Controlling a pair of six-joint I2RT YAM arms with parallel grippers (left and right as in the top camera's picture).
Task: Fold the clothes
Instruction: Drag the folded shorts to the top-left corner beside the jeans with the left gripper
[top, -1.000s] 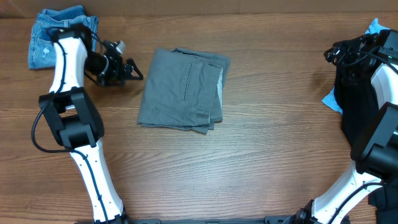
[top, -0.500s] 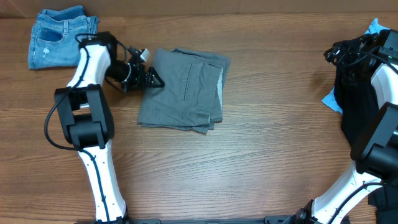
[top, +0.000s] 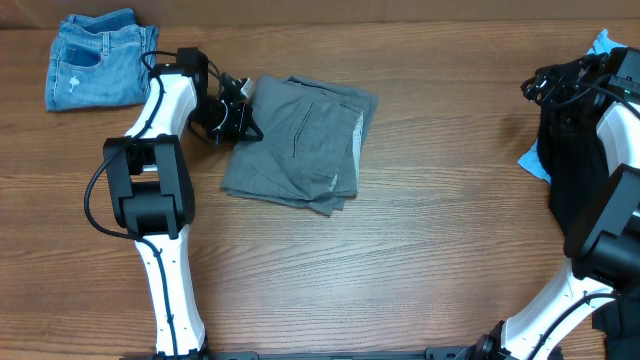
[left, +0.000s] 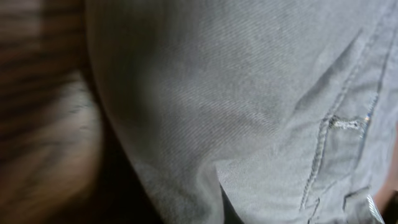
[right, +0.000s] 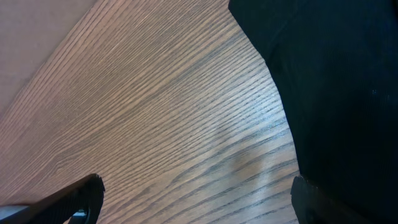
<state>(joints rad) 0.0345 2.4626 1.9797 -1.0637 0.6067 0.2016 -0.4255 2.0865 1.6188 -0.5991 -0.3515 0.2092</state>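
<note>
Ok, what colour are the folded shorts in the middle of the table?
The shorts are plain grey, with no pattern; the overhead view shows them best.

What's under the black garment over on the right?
Light-blue cloth pokes out from beneath the black garment at its left edge and again at its top corner. The rest of that cloth, and anything else under there, is covered.
</note>
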